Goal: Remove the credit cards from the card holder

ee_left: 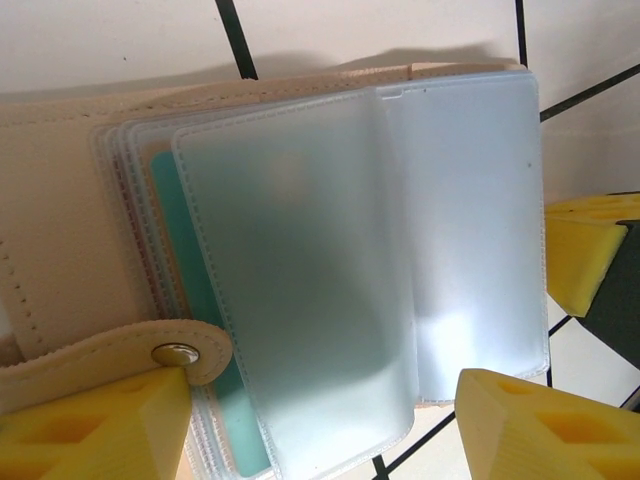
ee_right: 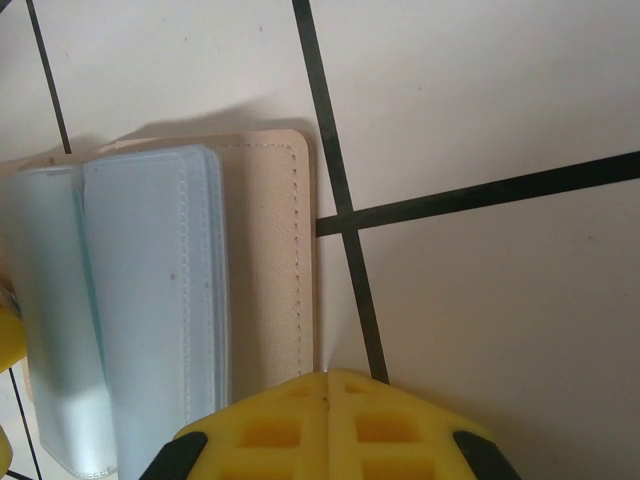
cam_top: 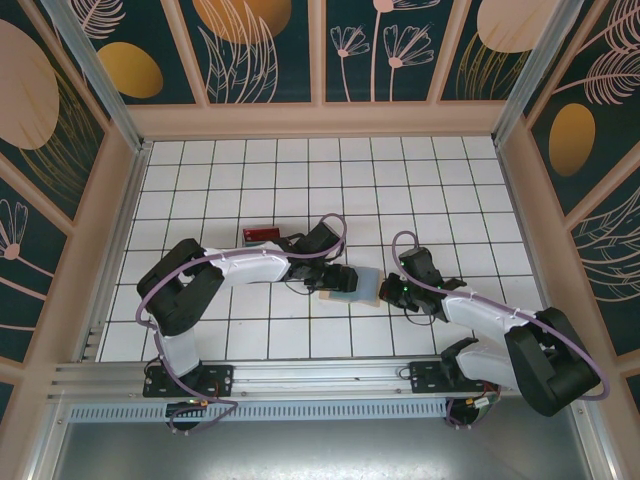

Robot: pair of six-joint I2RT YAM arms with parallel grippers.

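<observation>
Card holder (cam_top: pixel 352 283) lies opened flat near the middle of the white-tiled desk (cam_top: pixel 450 180). Bare tiles with dark grid lines run on toward 12 o'clock as far as the tan rim wall (cam_top: pixel 320 122). The stitched tan cover carries a fan of frosted plastic sleeves (ee_left: pixel 300 280), and a teal card (ee_left: pixel 185 290) shows through them. A snap strap (ee_left: pixel 150 350) with a metal stud curls over the cover's edge. A red card (cam_top: pixel 260 234) lies on the tiles at the holder's 10 o'clock. Left jaws, at the holder's 9 o'clock, stand wide, straddling the sleeves. Right jaws, at its 3 o'clock, are pressed together at the cover's corner; whether they touch it cannot be told.
</observation>
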